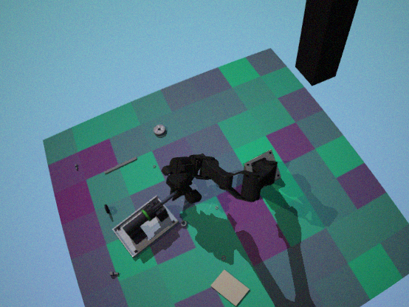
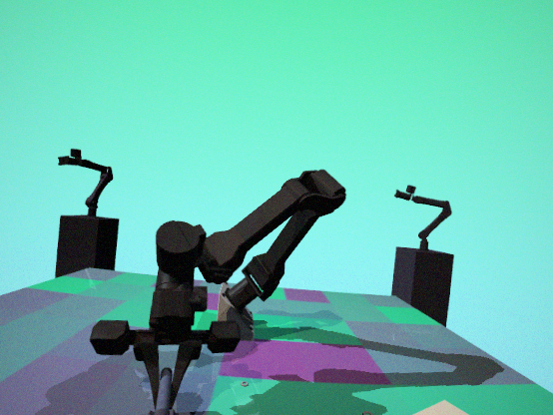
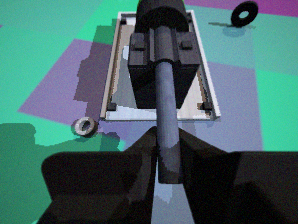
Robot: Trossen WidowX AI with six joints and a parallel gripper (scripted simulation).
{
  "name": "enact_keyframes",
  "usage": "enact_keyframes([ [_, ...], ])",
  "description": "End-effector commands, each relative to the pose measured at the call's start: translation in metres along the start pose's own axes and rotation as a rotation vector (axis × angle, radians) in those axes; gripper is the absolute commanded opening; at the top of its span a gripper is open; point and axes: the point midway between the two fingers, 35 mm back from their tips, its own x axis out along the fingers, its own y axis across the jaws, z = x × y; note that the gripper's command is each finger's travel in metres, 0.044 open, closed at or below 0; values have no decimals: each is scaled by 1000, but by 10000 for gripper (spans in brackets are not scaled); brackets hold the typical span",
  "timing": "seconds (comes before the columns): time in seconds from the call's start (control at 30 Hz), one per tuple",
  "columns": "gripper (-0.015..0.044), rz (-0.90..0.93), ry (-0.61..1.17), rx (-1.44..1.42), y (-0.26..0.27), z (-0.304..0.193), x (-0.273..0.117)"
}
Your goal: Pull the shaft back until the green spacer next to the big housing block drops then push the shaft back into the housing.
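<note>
Claw [image 1: 179, 194] [image 2: 164, 398] [image 3: 163, 131] clamped on the shaft [image 1: 168, 198] [image 2: 166, 384] [image 3: 168, 107]. One shaft, long axis level, running from claw into the block assembly inside the tray [image 1: 122, 242] [image 3: 111, 75], parallel to tray's long sides. One green spacer [image 1: 147, 214], one tray.

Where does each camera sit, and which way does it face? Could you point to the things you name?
Top: high above the table, looking steeply down at the tray [image 1: 123, 239] and the whole arm [image 1: 218, 177] [image 2: 265, 219].
Exterior: low, in front of the claw [image 2: 165, 399] [image 3: 169, 165], facing back along the arm toward its base; two more arms stand beyond.
Wrist: behind the claw, looking out along the shaft [image 1: 167, 200] [image 2: 165, 381] [image 3: 167, 100]; only dark claw parts show.
Top and wrist share the tray and shaft.
</note>
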Motion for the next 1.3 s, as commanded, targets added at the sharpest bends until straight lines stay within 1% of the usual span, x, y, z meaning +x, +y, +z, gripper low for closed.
enact_keyframes([
  [0.0,0,4,-1,1,1,-1,-1],
  [1.27,0,3,0,1,1,-4,-5],
])
